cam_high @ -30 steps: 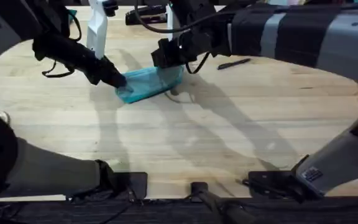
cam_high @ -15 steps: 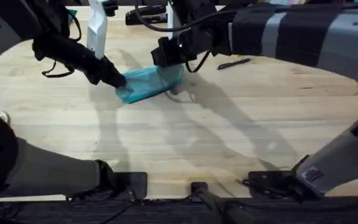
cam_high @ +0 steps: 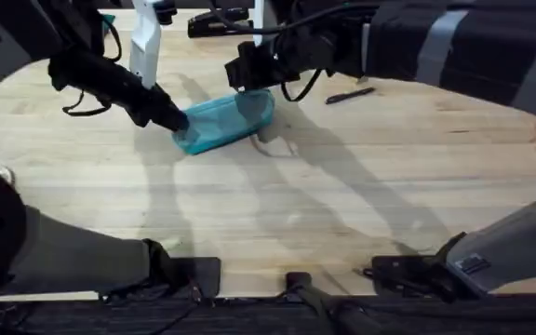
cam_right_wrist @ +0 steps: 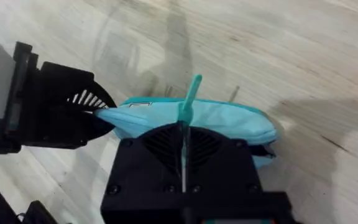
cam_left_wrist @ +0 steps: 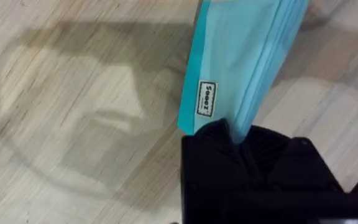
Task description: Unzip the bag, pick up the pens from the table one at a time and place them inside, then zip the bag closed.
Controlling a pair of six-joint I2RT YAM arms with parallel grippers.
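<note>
Overhead: teal fabric pouch (cam_high: 223,122) lies far-centre on the pale plank tabletop (cam_high: 277,205); left tool (cam_high: 177,121) clamps its near-left end, right tool (cam_high: 247,74) sits at its far end; black pen (cam_high: 350,95) lies apart, rightward.
Left wrist: smooth cloth, white sewn label (cam_left_wrist: 206,98), corner pinched between black fingers.
Right wrist: black fingers together on the slim teal pull tab (cam_right_wrist: 190,99).

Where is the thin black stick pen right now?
In the overhead view the thin black stick pen lies on the light wooden plank table, far side, right of the teal fabric pouch and apart from it, just on the near side of the right arm.
</note>
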